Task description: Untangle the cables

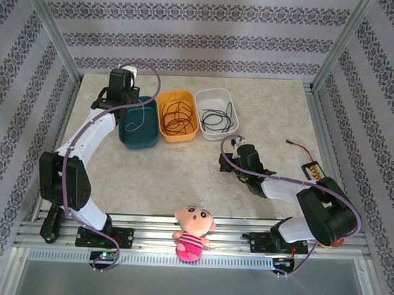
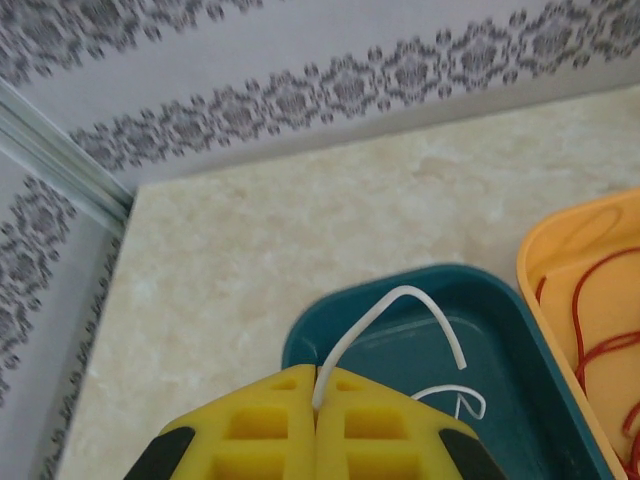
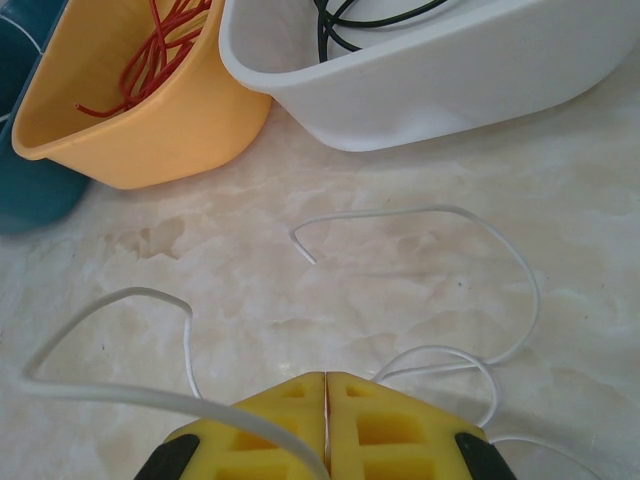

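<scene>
Two robot arms reach across a marble-patterned table (image 1: 271, 105). The left gripper (image 1: 128, 104) hangs over a teal tray (image 1: 138, 142), a white cable (image 1: 139, 117) trailing from it. The right gripper (image 1: 232, 148) sits low beside loose white cables (image 1: 221, 168). The orange tray (image 1: 184, 136) holds red cables (image 1: 175, 117), the white tray (image 1: 212, 92) black cables (image 1: 218, 119). A plush doll (image 1: 192, 233) sits on the front rail.

Red cables (image 1: 177, 117): tangled loops inside the orange tray (image 1: 178, 137). Black cables (image 1: 218, 118): coiled in the white tray (image 1: 215, 95) just right of it. One white cable (image 2: 400, 300), pinched in my left gripper (image 2: 316, 385), arches over the teal tray (image 1: 138, 143) left of it. Further white cables (image 3: 430, 215) curl on the table (image 3: 230, 280) in front of it, one caught in my right gripper (image 3: 327, 385).
</scene>
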